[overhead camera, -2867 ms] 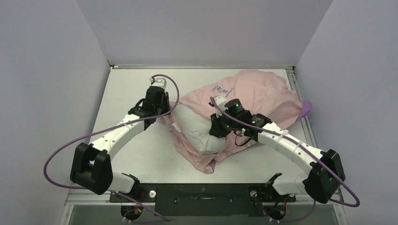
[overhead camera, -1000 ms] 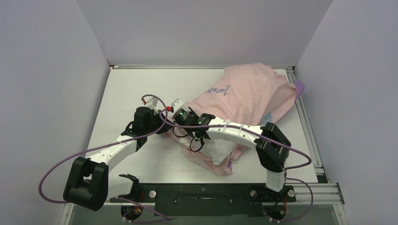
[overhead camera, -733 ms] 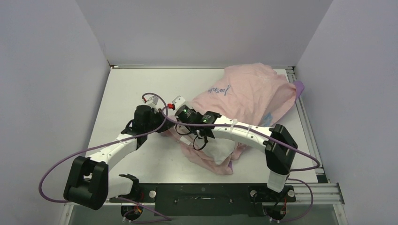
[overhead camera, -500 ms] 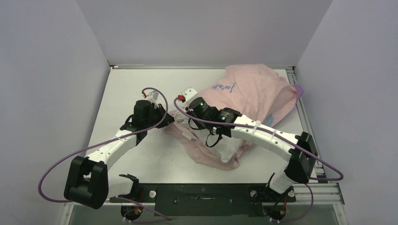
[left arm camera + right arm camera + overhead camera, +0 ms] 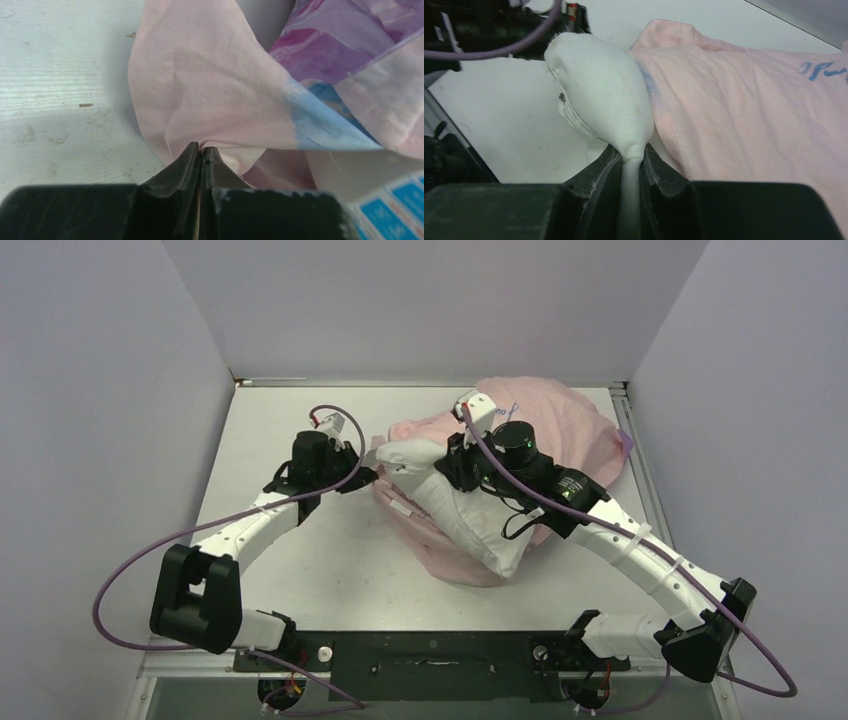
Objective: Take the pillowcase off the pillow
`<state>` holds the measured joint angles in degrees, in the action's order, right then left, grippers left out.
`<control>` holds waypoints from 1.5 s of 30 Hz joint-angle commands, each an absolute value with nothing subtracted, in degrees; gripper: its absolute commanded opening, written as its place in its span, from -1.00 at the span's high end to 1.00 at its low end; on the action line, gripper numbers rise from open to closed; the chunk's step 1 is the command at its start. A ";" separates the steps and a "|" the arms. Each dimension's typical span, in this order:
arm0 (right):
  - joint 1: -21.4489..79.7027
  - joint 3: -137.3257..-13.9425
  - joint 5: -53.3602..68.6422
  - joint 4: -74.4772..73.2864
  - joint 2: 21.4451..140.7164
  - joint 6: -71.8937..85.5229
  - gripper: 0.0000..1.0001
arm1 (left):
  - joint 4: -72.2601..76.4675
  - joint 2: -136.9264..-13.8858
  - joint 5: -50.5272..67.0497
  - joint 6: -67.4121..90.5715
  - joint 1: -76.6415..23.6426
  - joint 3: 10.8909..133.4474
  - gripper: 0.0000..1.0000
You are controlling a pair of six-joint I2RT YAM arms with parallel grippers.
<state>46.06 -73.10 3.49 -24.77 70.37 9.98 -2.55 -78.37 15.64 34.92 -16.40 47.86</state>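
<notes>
The white pillow [image 5: 462,512] lies slanted mid-table, its near part bare and its far part still inside the pale pink, inside-out pillowcase [image 5: 575,430]. My right gripper [image 5: 447,458] is shut on a pinched corner of the pillow [image 5: 599,85], which bulges past the jaws [image 5: 631,154] and is held above the table. My left gripper [image 5: 363,479] is shut on the pink edge of the pillowcase [image 5: 210,95], the cloth bunching at the closed tips [image 5: 202,148]. Purple and blue print shows on the pillowcase's outer side in the left wrist view.
The white table [image 5: 280,420] has grey walls on three sides and a metal rail [image 5: 645,490] along the right edge. The left arm [image 5: 484,25] and its purple cable sit just beyond the pillow's tip in the right wrist view.
My right gripper closed on the pillow's corner and swung back and right, lifting more white pillow out of the case. The left gripper closed on the pillowcase edge, shifting slightly back.
</notes>
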 commanded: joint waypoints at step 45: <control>37.98 -82.15 6.31 -27.28 80.67 18.17 -0.89 | -31.97 -53.31 -5.16 25.03 -23.07 56.43 -0.86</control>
